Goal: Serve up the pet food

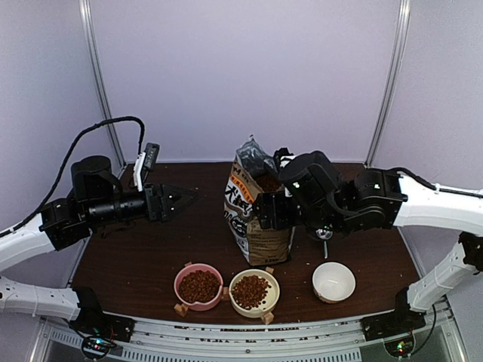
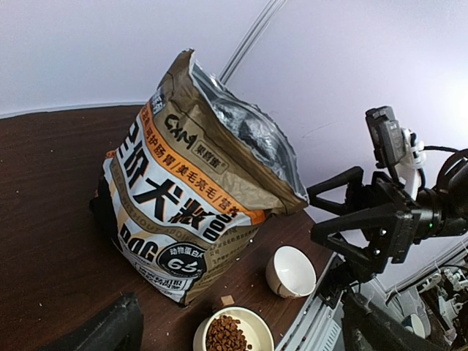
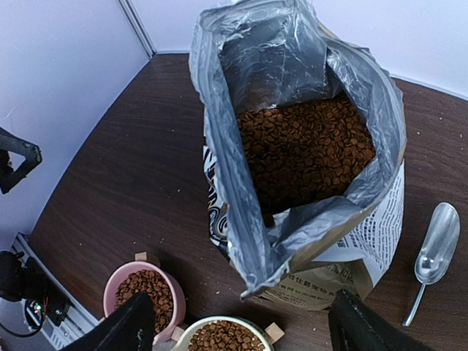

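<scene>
Risk of toppling the bag (image 1: 243, 207) at frame centre and spilling pet food (image 3: 307, 150) while swinging the right pincer (image 3: 240, 318), gaping wide and empty, toward the bag.

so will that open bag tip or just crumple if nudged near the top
Probably crumples first: the bag has a thin, creased foil top. Its base likely holds, weighted by the kibble filling much of it. A hard shove could still tip it and spill, since the mouth is open.
</scene>
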